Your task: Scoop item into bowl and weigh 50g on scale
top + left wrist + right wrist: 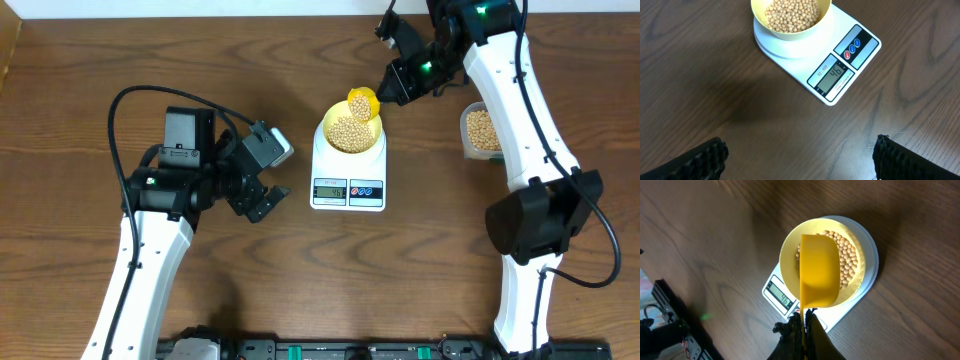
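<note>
The right gripper [805,325] is clenching the handle of the yellow scoop [819,275], which is hovering over the bowl [788,250]. Beans [849,255] are lying in the bowl, which is sitting on the scale [840,30]. The left gripper [800,155] is hanging released, left of the scale.

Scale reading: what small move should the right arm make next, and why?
Probably tip the scoop slightly to trickle a few more beans into the bowl: the scale seems to read 46, short of 50, and the right pincer holds the scoop over it.
</note>
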Controlling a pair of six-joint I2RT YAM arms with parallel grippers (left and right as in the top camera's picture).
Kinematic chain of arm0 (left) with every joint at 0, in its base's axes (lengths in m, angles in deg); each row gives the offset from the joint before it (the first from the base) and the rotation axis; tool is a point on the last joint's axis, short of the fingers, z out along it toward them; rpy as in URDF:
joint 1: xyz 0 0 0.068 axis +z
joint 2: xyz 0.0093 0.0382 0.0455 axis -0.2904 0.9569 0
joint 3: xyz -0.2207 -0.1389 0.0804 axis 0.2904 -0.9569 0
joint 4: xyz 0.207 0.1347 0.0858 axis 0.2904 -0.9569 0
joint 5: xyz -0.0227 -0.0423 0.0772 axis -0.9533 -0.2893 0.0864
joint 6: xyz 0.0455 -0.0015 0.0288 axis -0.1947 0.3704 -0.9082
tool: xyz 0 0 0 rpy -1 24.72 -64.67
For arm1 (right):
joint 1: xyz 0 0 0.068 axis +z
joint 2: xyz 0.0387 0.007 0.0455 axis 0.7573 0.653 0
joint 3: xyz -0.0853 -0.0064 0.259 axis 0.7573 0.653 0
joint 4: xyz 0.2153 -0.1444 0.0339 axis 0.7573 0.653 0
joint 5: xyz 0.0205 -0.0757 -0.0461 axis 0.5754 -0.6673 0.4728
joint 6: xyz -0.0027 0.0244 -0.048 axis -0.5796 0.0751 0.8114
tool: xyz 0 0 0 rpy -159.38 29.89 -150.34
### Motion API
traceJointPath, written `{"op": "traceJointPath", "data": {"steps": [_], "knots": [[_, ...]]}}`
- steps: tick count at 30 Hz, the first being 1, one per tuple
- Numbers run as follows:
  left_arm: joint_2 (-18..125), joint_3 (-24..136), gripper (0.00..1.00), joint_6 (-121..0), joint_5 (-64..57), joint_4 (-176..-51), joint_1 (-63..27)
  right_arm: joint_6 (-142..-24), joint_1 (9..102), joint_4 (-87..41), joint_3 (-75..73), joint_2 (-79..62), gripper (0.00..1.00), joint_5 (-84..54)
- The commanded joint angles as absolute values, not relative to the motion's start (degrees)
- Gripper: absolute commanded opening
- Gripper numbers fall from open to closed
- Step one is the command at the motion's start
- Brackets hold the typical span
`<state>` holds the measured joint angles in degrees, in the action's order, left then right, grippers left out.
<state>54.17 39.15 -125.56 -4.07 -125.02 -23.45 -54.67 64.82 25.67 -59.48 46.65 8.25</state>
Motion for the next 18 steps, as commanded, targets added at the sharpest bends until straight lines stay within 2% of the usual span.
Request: {"op": "traceJointPath", "data": {"steps": [1,18], "knots": [[54.13,39.01,0.95,-126.33,-4.16,-125.19,-23.27,-52.59,65.15,25.67,-60.94,46.17,0.01,8.65],[54.13,39.01,0.95,-126.33,-4.18,-125.19,-23.27,-48.14,65.13,25.85,-60.96,46.17,0.01,8.86]]}}
